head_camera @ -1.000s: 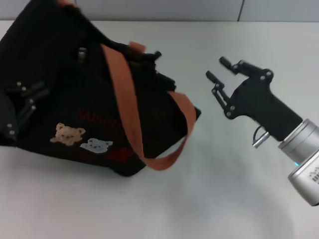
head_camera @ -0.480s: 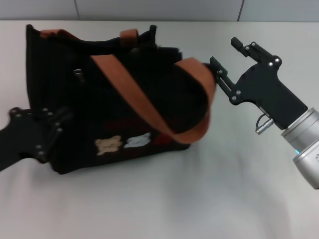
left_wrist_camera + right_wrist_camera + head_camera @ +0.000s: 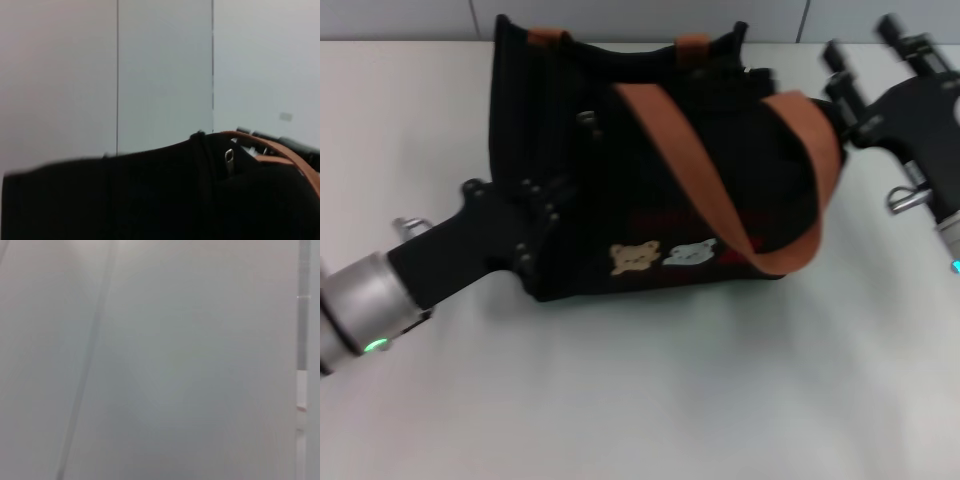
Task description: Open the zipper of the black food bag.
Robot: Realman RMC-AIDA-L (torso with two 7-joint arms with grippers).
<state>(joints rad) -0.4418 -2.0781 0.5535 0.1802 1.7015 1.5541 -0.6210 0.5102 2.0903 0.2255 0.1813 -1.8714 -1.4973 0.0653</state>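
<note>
Two arms flank one bag on a plain white tabletop [image 3: 650,400], which runs back to a pale grey panelled wall [image 3: 640,15] with thin vertical seams. Nearest the camera, the left arm reaches in low from the left edge, its silver wrist cuff showing a small green light. The left pincer [image 3: 525,225] lies against the left end of the black food bag [image 3: 620,200]; its fingers merge with the dark fabric, clenched on it. The bag stands upright a little past the tabletop's middle, with a tan bear patch [image 3: 635,257] and a pale bear patch [image 3: 688,252] on its near side and a brown-orange strap handle [image 3: 720,180] draped across that face. A small silver piece [image 3: 229,159] shows near the bag's top edge in the left wrist view. Farther back at the right, the right pincer [image 3: 860,55] sits just beside the bag's upper right corner, its fingers spread apart and holding nothing.
</note>
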